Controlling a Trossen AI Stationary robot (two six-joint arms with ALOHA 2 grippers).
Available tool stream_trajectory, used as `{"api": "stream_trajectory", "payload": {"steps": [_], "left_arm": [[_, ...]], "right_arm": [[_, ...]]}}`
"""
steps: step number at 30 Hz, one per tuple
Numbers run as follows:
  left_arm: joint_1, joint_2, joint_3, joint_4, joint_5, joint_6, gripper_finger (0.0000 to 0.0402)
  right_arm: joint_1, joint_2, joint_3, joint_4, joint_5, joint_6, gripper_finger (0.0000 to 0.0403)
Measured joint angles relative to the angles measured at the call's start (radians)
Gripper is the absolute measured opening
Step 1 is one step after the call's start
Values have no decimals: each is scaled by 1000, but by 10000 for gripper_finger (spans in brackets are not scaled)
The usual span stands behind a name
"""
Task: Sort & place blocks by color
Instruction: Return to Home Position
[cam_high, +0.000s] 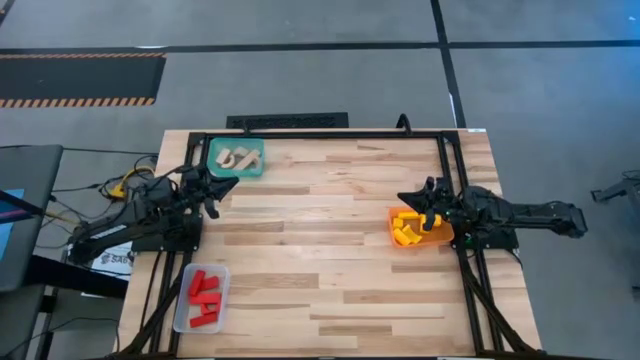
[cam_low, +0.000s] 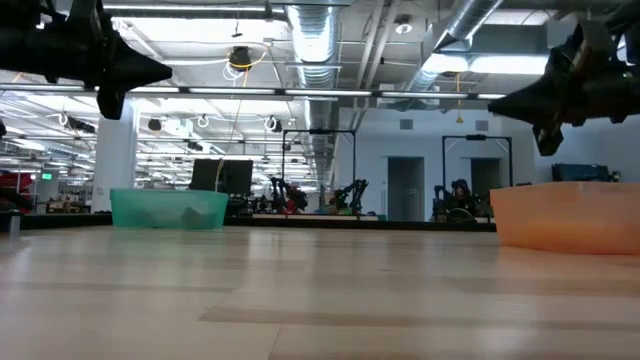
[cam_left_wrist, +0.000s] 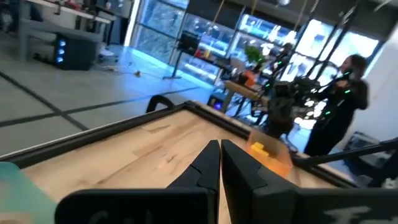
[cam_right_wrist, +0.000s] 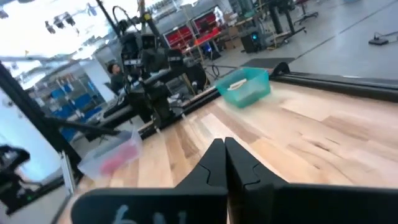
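My table (cam_high: 320, 250) is seen here from above, like a clock.

Down at 7 o'clock sits the clear tray (cam_high: 180, 322). All the red blocks (cam_high: 205, 295) lie inside it.

My left claw (cam_high: 230, 182) is at about 10 o'clock, up in the air over the wood. Its two fingers (cam_left_wrist: 205, 165) are pinched together and there is nothing between them. It points toward the middle of the table.

Just past that claw, at 11 o'clock, is the teal tray (cam_high: 258, 172). The pale wood blocks (cam_high: 237, 157) lie in it.

The middle of the table is bare wood.

Over at 3 o'clock is the orange tray (cam_high: 420, 245). The yellow blocks (cam_high: 408, 228) are piled inside it.

My right claw (cam_high: 404, 197) hangs in the air over the far side of the orange tray. It points at the middle of the table too. Its fingers (cam_right_wrist: 214, 163) are pressed tight together and hold nothing.

From down low, both claws float high above the teal tray (cam_low: 168, 208) and the orange tray (cam_low: 565, 215).

A person (cam_left_wrist: 345, 93) in dark clothes stands in the room past the orange tray.
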Motion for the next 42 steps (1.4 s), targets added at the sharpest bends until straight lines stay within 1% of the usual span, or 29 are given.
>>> {"api": "stream_trajectory", "payload": {"steps": [3, 7, 9, 12, 15, 19, 21, 23, 31, 42], "left_arm": [[0, 0, -64, 109, 44, -23, 0], [0, 2, -157, 226, 68, -38, 0], [0, 3, -176, 243, 72, -40, 0], [0, 3, -176, 195, 98, -22, 0], [0, 4, -176, 201, 116, 62, 0], [-1, 5, -176, 194, 70, 223, 0], [0, 5, -176, 198, 41, 257, 0], [0, 5, -176, 196, 21, 256, 0], [0, 5, -177, 196, 21, 241, 0], [0, 5, -178, 196, 21, 240, 0]], "right_arm": [[0, -15, 0, -42, -19, -86, 3], [1, -15, -1, -62, -120, -322, 3], [-1, -13, -1, -71, -139, -358, 6], [-1, 3, -1, -74, -142, -361, 11], [-1, 32, -1, -75, -140, -378, 14], [-1, 60, -1, -76, -137, -395, 14], [-1, 67, -2, -76, -137, -397, 15], [-1, 70, -2, -76, -136, -397, 17], [-1, 70, -2, -77, -134, -397, 24], [-1, 70, -3, -76, -134, -397, 21]]}}
